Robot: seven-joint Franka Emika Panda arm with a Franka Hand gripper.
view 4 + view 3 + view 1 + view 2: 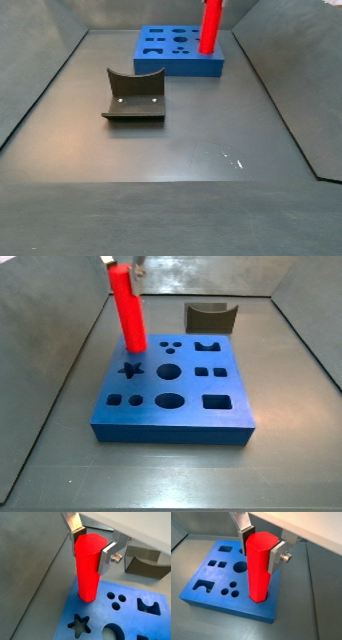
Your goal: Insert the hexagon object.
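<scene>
Over one corner of the blue block (224, 587), the gripper (91, 543) holds the hexagon object (87, 567) upright, its two silver fingers (109, 556) clamped on opposite flats near the bar's top end. The red bar's lower end meets the block's top face close to an edge, and in both wrist views it looks as if the tip sits at, or just inside, a hole there; whether it has truly entered cannot be told, since the bar itself hides the opening. In a side view the bar (127, 308) stands at the block's far left corner, beside the star-shaped hole (130, 370), with the gripper mostly cut off by the picture's edge.

By my judgement the step in hand is the insertion itself: the peg is carried, set over its place and roughly plumb. The next move calls for a straight push downward with the six flats matched to the hole's sides; a slight twist off line would likely jam the tip on the rim, so the grip should stay firm until the bar seats.

Counted: one red bar, one blue block (181, 48) set toward the far edge of the floor, and one dark grey curved block (134, 95) lying well apart from it nearer the middle. The curved block (207, 315) shows behind the blue one too.
</scene>
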